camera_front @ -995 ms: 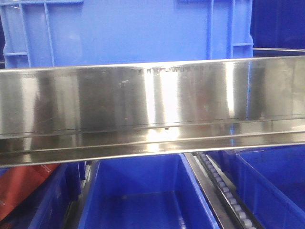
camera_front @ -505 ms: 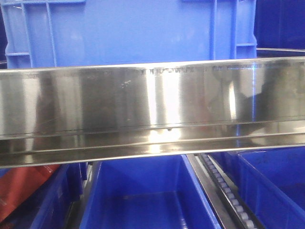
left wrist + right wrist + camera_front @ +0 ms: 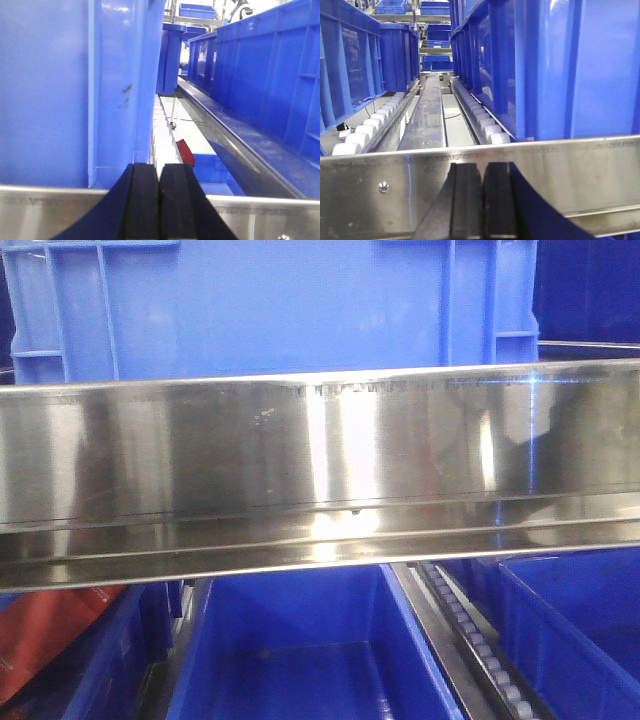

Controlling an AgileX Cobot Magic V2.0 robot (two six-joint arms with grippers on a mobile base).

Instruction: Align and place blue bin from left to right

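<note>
The blue bin (image 3: pixel 270 305) stands on the upper level behind a steel rail (image 3: pixel 320 440), its ribbed front wall filling the top of the front view. Neither gripper shows in that view. In the left wrist view my left gripper (image 3: pixel 159 172) is shut and empty, low in front of the rail, with a blue bin wall and corner (image 3: pixel 60 90) close on its left. In the right wrist view my right gripper (image 3: pixel 482 170) is shut and empty against the rail (image 3: pixel 395 185), with a ribbed blue bin wall (image 3: pixel 570 65) close on its right.
Open blue bins (image 3: pixel 300 650) sit on the lower level, with a red object (image 3: pixel 45 625) at lower left and a roller track (image 3: pixel 470 640) between them. Another blue bin (image 3: pixel 270 70) flanks the left wrist's gap. Roller tracks (image 3: pixel 370 125) and more bins (image 3: pixel 350 65) run back.
In the front view the blue bin and the lower bins sit slightly further right than a second ago. Almost nothing differs over the last half second.
</note>
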